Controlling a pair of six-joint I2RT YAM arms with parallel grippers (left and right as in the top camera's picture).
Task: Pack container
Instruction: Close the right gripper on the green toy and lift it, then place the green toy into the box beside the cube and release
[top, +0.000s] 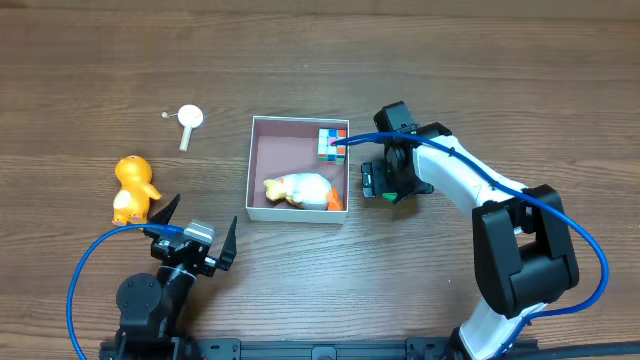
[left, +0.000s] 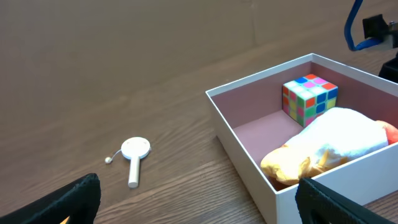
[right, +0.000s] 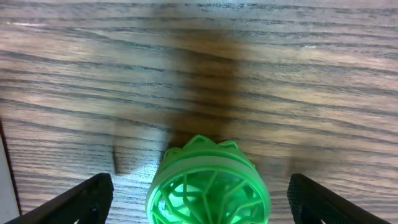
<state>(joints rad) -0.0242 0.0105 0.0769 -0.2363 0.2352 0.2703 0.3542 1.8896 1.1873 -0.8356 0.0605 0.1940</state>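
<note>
The container (top: 257, 128), a shallow white box with a dusty-pink inside, sits mid-table and also shows in the left wrist view (left: 249, 158). In it lie a multicoloured cube (top: 332, 142) (left: 310, 97) and a white-and-orange plush toy (top: 303, 189) (left: 333, 144). My right gripper (top: 387, 183) is open just right of the box, its fingers (right: 199, 208) on either side of a green lattice ball (right: 209, 186) with gaps on both sides. My left gripper (top: 193, 232) (left: 199, 205) is open and empty near the front edge, left of the box.
An orange duck toy (top: 133, 188) lies at the left. A small white paddle-shaped piece (top: 188, 122) (left: 135, 155) lies behind it on the wooden table. The right arm's blue cable passes over the box's right wall.
</note>
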